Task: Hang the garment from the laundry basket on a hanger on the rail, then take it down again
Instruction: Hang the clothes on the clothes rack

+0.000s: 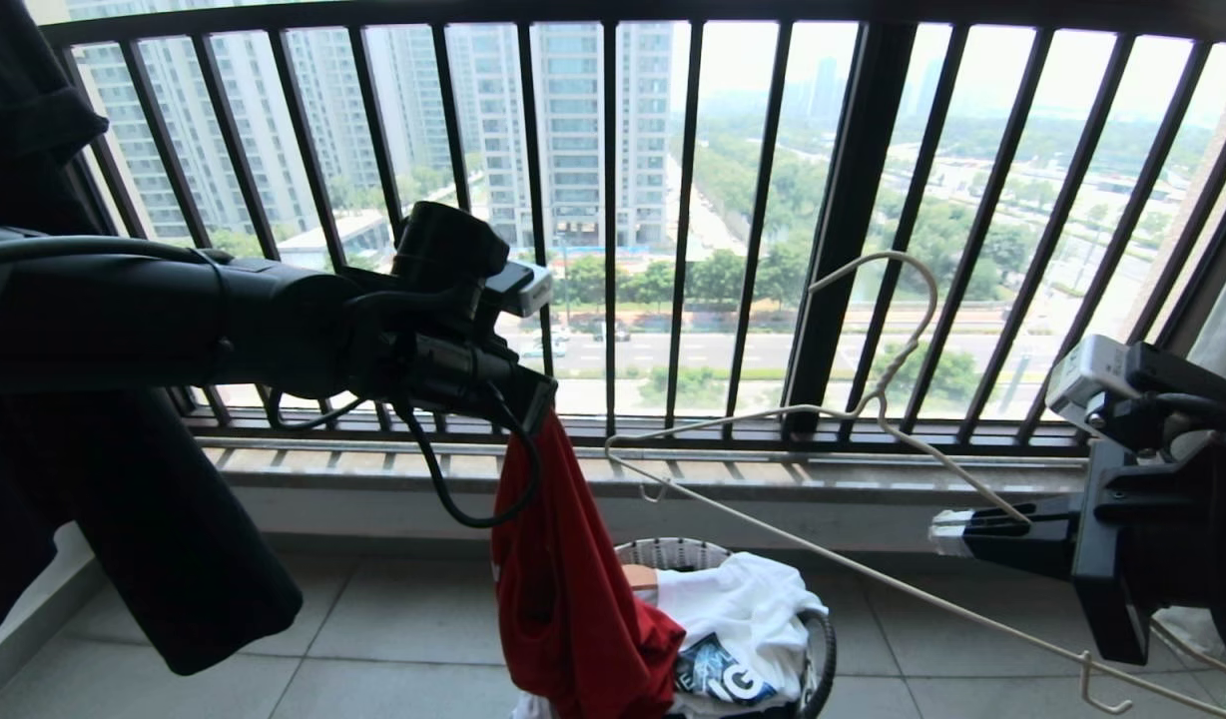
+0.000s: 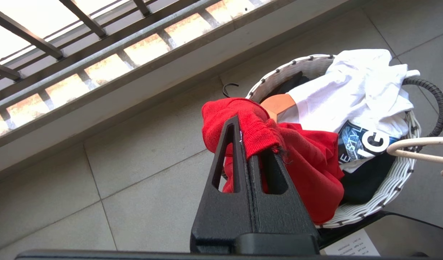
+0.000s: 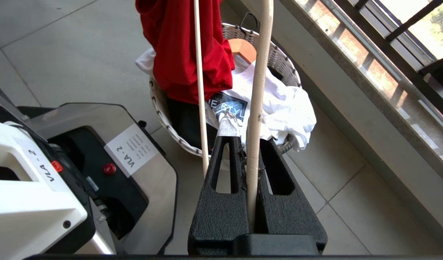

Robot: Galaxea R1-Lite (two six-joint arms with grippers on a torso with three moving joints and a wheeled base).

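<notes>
So the window railing [image 1: 673, 230] fills the far side, with the tiled floor [image 1: 393, 639] below. The laundry basket [image 1: 821, 639] sits on that floor near the ledge, holding a white printed T-shirt [image 1: 743, 609]. The garment [image 1: 563, 589] hangs left of centre, its lower end draped at the basket's left edge, bunched fabric pinched in the left end effector [image 1: 538, 399]. On the right, the right end effector [image 1: 947, 534] is clamped on the hanger [image 1: 873, 409], held tilted above the basket.

arms: black, cabled | claws: black, slotted fingers | base: white, "VLA-2" label
</notes>
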